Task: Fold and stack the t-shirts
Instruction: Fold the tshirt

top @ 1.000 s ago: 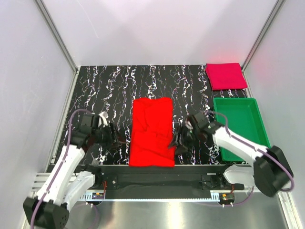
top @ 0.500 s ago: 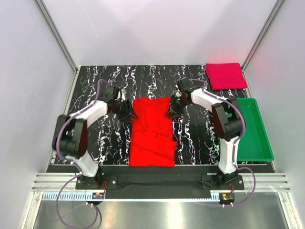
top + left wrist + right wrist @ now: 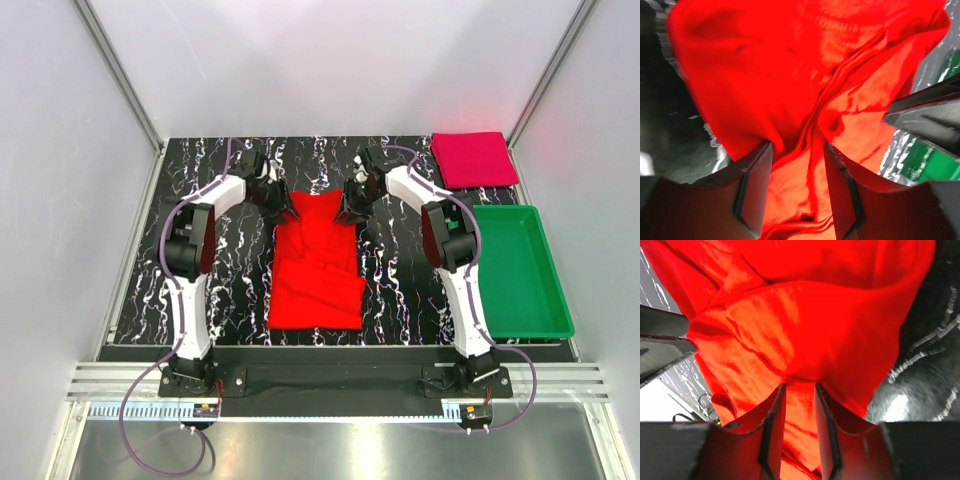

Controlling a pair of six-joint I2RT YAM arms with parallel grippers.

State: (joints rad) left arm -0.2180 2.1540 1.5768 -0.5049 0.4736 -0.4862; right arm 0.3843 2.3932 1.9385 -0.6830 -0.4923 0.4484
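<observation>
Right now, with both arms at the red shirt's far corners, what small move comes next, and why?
Probably let go of both corners and grip them afresh. Both pairs of jaws are opening at the far corners of the red shirt, which lies stretched lengthwise, not yet folded in half.

A: Place type? Quick.
B: Robot lab cell, I'd tag it. From my remote seat I see plain white panels [image 3: 330,70] closing in three sides, held in aluminium posts [image 3: 117,70]. That's a built enclosure.
A: More evidence?
B: The left arm [image 3: 190,270] and right arm [image 3: 455,280] are bolted by a metal rail [image 3: 340,405] at the near edge of a black marbled tabletop [image 3: 240,290]. Purple cables [image 3: 123,428] loop from the bases over a brushed steel bench [image 3: 330,450].
A: Home or shop?
B: Neither. I read it as a test rig.
</observation>
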